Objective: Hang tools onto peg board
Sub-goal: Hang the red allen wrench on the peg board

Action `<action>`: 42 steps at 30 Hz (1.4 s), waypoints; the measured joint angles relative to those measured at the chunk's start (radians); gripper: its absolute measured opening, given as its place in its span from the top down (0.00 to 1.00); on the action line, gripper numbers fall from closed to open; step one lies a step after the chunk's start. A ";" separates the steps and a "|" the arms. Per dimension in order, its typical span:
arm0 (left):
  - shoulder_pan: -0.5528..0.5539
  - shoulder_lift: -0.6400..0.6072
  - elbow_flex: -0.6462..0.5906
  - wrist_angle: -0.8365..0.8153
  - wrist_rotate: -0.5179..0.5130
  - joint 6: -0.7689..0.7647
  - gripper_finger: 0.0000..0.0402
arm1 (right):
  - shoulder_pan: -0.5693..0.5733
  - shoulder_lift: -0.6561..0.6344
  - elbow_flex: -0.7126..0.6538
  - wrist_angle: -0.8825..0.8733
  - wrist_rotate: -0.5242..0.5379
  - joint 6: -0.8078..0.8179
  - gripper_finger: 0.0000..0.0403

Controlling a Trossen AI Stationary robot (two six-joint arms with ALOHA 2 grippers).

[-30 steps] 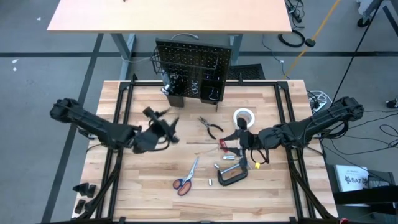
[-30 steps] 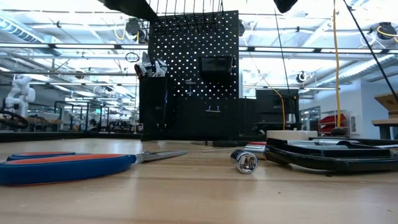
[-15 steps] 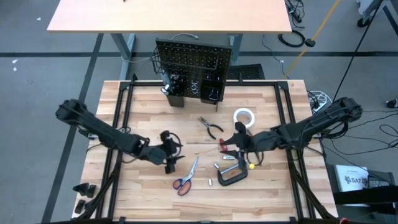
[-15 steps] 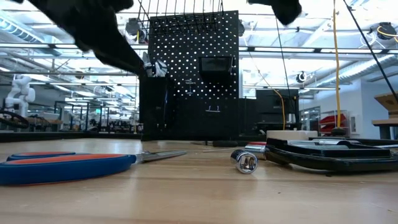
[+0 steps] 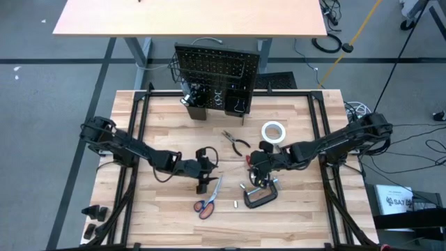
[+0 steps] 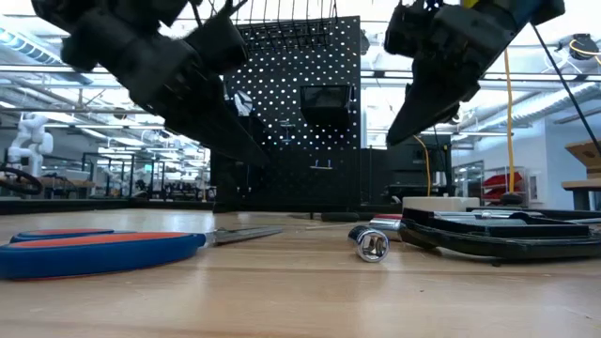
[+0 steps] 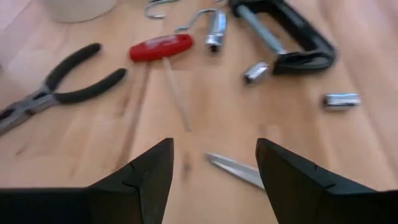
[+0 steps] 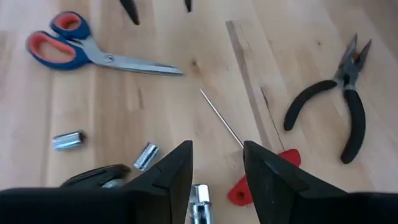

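My left gripper (image 5: pixel 204 176) is open and empty, just above the blade tip (image 7: pixel 239 169) of the orange-handled scissors (image 5: pixel 207 199), which lie flat on the table. My right gripper (image 5: pixel 256 167) is open and empty above the red screwdriver (image 8: pixel 249 185), which lies flat with its thin shaft (image 8: pixel 221 122) pointing away. The dark-handled pliers (image 5: pixel 237 143), white tape roll (image 5: pixel 273 131) and black C-clamp (image 5: pixel 259 198) lie on the table. The black peg board (image 5: pixel 216 68) stands upright at the far edge.
Small silver sockets (image 8: pixel 67 140) (image 8: pixel 147 155) and a silver ratchet (image 7: pixel 215 28) lie beside the C-clamp (image 7: pixel 287 37). The two grippers stand close together at mid-table; my left fingertips show in the right wrist view (image 8: pixel 130 10). Bare wood lies at the table's left half (image 5: pixel 150 125).
My left gripper has gone toward the table's right and near edges and come down to the scissors' blade. My right gripper has gone a little toward the left and near edges and come down over the red screwdriver. No tool has moved.
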 joint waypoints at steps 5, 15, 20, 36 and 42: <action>0.066 0.025 -0.025 0.059 -0.004 0.021 0.43 | -0.047 0.046 0.000 -0.007 0.056 0.096 0.66; 0.111 0.055 -0.044 0.170 -0.009 0.025 0.43 | -0.125 0.094 0.000 -0.111 0.117 0.390 0.66; 0.110 0.056 -0.045 0.168 -0.003 0.033 0.43 | -0.130 0.123 0.000 -0.056 0.156 0.428 0.66; 0.110 0.056 -0.045 0.163 -0.002 0.033 0.43 | -0.160 0.244 0.000 0.052 0.129 0.365 0.66; 0.110 0.056 -0.045 0.161 -0.002 0.033 0.43 | -0.161 0.243 0.000 0.052 0.127 0.413 0.66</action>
